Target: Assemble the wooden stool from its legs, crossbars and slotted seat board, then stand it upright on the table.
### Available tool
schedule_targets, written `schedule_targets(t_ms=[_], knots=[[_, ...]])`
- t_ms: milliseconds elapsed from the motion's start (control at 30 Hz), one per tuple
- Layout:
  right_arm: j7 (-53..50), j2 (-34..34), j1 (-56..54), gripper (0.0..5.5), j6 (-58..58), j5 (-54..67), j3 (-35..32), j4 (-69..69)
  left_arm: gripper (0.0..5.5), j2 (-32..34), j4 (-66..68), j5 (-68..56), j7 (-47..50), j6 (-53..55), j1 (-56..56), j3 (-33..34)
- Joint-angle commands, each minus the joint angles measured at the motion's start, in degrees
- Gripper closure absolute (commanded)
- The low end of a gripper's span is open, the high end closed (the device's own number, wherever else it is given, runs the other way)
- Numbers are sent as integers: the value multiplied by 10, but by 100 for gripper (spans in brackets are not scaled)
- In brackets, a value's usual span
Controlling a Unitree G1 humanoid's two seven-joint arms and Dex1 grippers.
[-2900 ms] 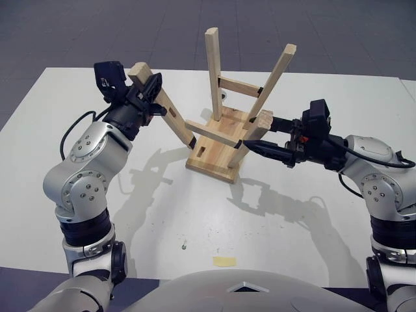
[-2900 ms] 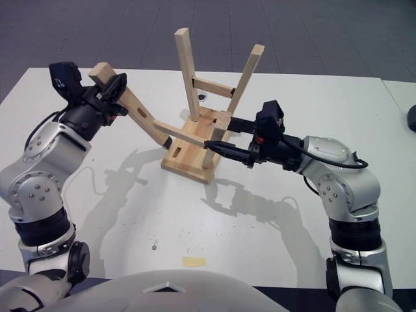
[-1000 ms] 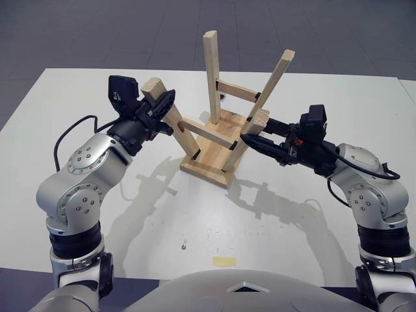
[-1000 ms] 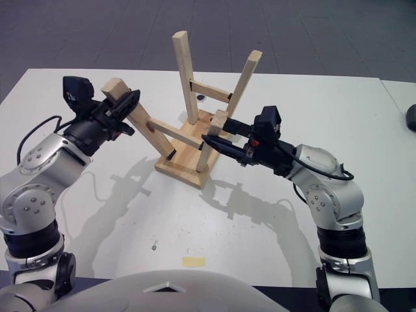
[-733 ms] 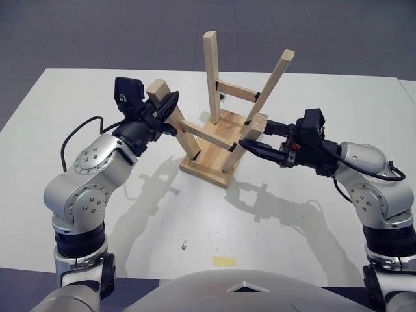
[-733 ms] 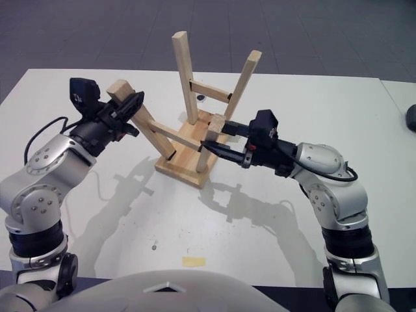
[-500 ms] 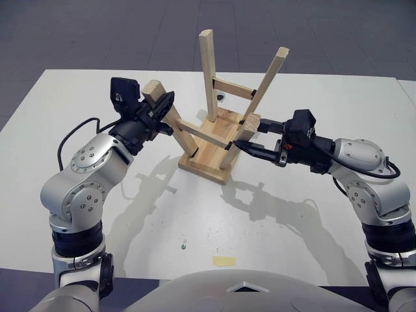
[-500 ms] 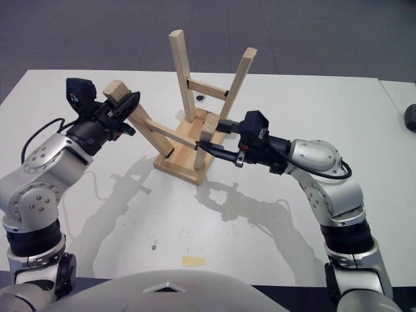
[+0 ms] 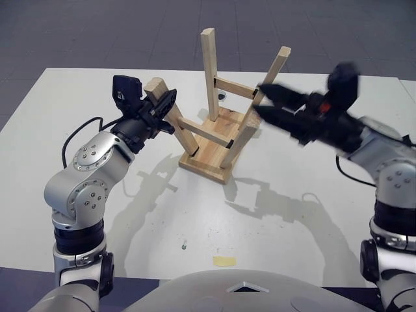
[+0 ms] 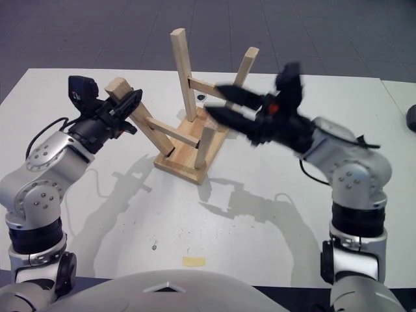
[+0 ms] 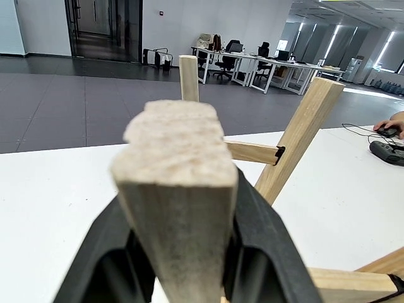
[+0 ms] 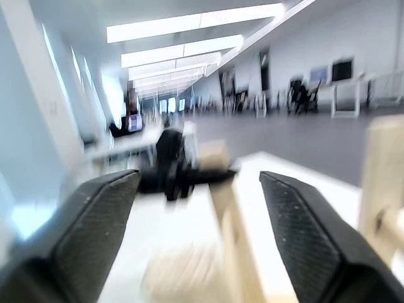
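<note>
The wooden stool lies upside down on the white table (image 9: 305,214), its seat board (image 9: 203,166) flat and the legs pointing up. Two tall legs (image 9: 209,71) at the back are joined by a crossbar (image 9: 235,88). My left gripper (image 9: 162,108) is shut on the top of the tilted front left leg (image 11: 173,164). A second crossbar (image 9: 205,132) runs from that leg to the front right leg (image 9: 239,140). My right gripper (image 9: 259,99) hangs open and blurred in the air beside the back right leg, holding nothing; in the right wrist view its fingers (image 12: 95,214) stand wide apart.
A scrap of yellow tape (image 9: 224,261) and a small screw (image 9: 184,245) lie near the table's front edge. A small dark part (image 9: 222,96) sits behind the stool. A black object (image 10: 411,116) rests at the far right.
My right gripper has come away from the front right leg and swung up and to the right, open. The left gripper keeps its hold on the front left leg, barely moved.
</note>
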Motion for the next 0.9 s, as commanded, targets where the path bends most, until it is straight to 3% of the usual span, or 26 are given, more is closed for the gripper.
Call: schedule_targets(t_ms=[33,267,467,700,900], knots=[[-55,15,-73,122,8,37,-24,45,446,43,35,59,-39,5,27,-43],[75,40,-88,10,-27,-151,156,70,442,52,40,63,-126,-45,11,-83],[142,96,-122,10,-109,-280,208,201,442,55,63,89,-141,-54,17,-110],[182,119,-95,10,-106,-326,229,212,440,50,55,96,-136,-63,36,-125],[175,139,-65,10,-196,-514,350,382,439,52,46,90,-131,-60,42,-121]])
